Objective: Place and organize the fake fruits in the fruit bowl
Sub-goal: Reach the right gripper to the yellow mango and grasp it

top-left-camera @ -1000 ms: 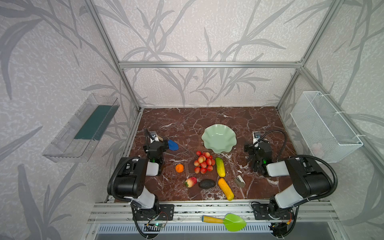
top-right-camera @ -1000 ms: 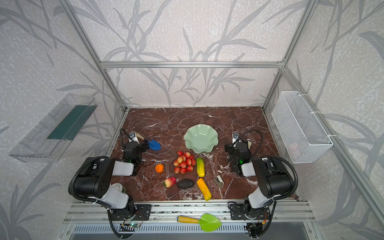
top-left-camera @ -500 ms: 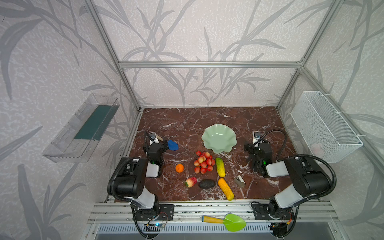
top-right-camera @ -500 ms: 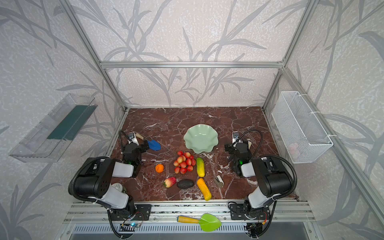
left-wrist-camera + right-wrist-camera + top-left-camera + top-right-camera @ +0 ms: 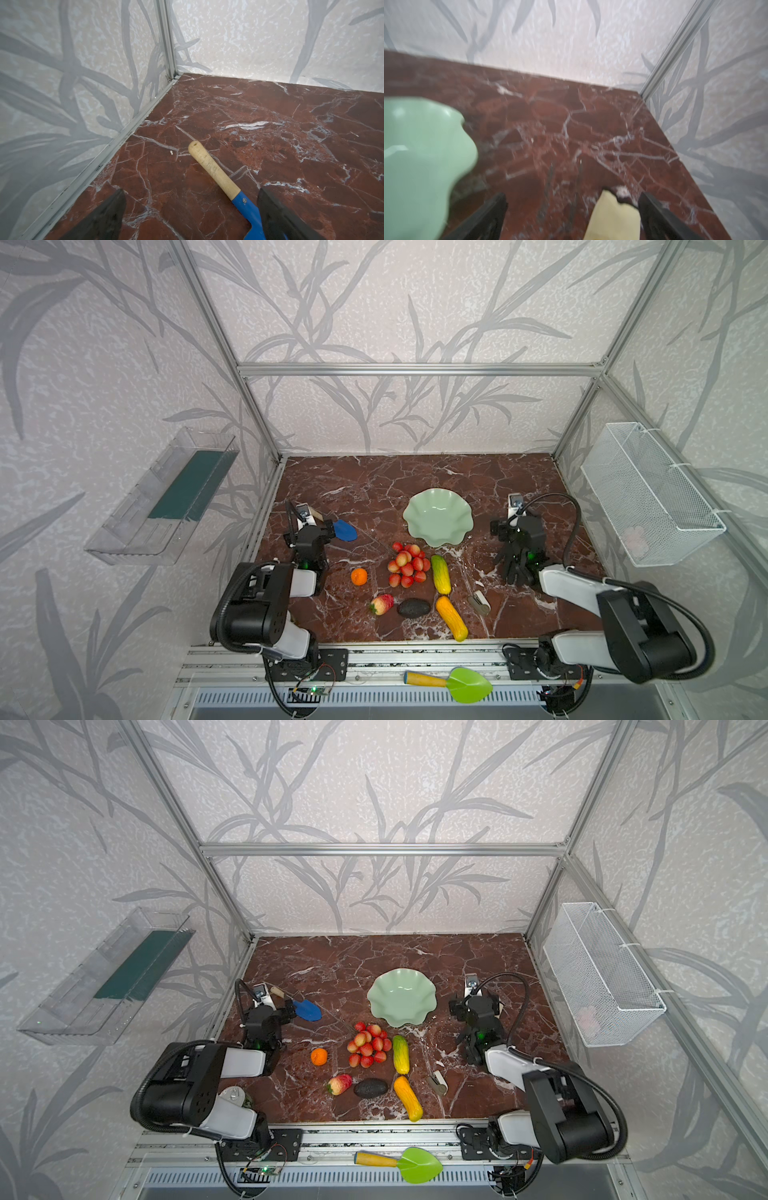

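on the marble top point(image 5: 374, 477), a bit front of centre, you have all the fake fruits point(image 5: 368, 1046) lying loose, none of them in the fruit bowl point(image 5: 438, 516). the bowl (mint green, wavy rim) sits just behind the red-pink berry cluster point(image 5: 407, 565) and the green-yellow oblong point(image 5: 440, 573), which lie side by side. the round orange point(image 5: 359, 576) is left of the berries, apart from them. nearer the front edge come the strawberry point(image 5: 382, 604), the dark avocado point(image 5: 414, 608) just beside it, then the orange-yellow oblong point(image 5: 451, 618), angled toward the front rail. a small grey-beige clip point(image 5: 478, 603) lies right of that oblong.

your left gripper point(image 5: 191, 192) is low at the left side of the table, jaws wide apart, nothing clamped. the blue trowel point(image 5: 215, 170) lies on the marble with its handle running between the fingers.

your right gripper point(image 5: 572, 195) is right of the bowl, jaws spread wide too. that wrist shot is blurred. a pale yellowish thing point(image 5: 612, 218) shows between the fingers, can't tell what it is. a green trowel point(image 5: 465, 684) lies on the front rail.
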